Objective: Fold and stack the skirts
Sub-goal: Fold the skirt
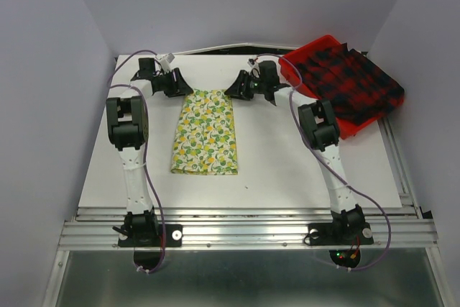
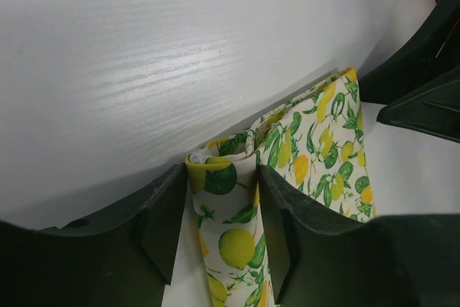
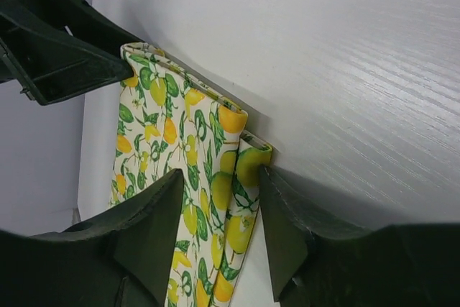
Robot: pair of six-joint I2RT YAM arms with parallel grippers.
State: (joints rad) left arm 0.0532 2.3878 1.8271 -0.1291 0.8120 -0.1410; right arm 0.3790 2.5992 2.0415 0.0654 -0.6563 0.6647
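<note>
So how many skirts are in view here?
2. The lemon skirt lies on the table, centre; the plaid skirt lies on the tray, far right. Another could hide beneath it.
</note>
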